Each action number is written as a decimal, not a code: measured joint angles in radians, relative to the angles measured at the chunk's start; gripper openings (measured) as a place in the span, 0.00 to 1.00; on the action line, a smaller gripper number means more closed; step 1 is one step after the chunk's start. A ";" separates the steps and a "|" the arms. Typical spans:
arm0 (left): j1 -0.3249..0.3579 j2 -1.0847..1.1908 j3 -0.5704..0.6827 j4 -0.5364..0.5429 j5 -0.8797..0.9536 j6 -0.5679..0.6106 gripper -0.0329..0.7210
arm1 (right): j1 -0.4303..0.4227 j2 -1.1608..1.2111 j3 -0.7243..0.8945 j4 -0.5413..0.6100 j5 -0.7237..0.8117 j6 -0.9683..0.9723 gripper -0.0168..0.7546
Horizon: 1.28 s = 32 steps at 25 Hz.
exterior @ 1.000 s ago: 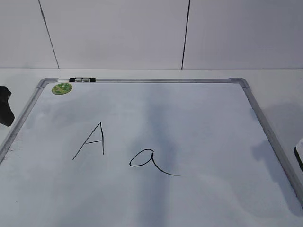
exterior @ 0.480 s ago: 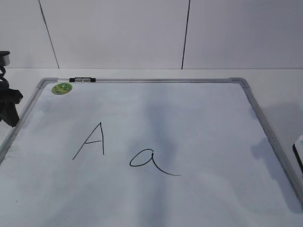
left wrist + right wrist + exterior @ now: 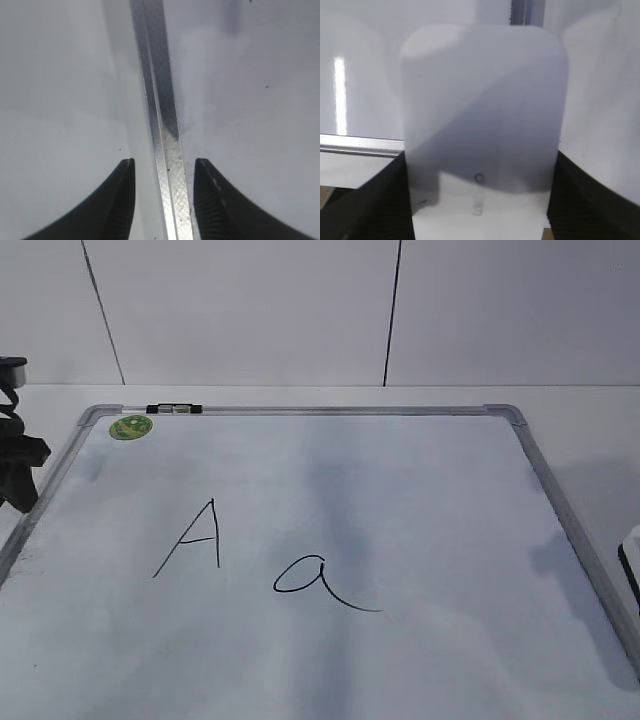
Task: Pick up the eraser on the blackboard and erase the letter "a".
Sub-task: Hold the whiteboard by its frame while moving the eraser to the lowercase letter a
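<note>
The blackboard [image 3: 400, 490] lies flat, a white board with a silver frame. The cursive letter "a" [image 3: 312, 578] is at its front middle. My right gripper [image 3: 481, 159] is shut on the white eraser [image 3: 485, 110], one black jaw on each long side. In the exterior view only a corner of the eraser [image 3: 632, 562] shows, at the right edge beyond the board's frame. My left gripper [image 3: 164, 167] is open and empty, straddling the board's left frame rail [image 3: 161, 115]. It shows at the far left of the exterior view [image 3: 18, 475].
A capital "A" [image 3: 195, 535] is drawn left of the "a". A round green sticker [image 3: 131, 426] and a small black-and-white marker [image 3: 173, 409] sit at the board's top left. A white panelled wall stands behind the table.
My left arm has come further into the exterior view at the left edge. The eraser corner at the right edge has barely moved.
</note>
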 joint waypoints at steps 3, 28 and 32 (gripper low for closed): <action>0.010 0.008 -0.002 0.000 -0.001 0.000 0.43 | 0.000 0.000 0.000 0.000 0.000 0.000 0.76; 0.016 0.049 -0.003 -0.026 -0.020 0.000 0.38 | 0.000 0.000 0.000 0.005 0.000 0.000 0.76; 0.016 0.071 -0.003 -0.032 -0.018 0.000 0.37 | 0.000 0.000 0.000 0.005 0.000 0.000 0.76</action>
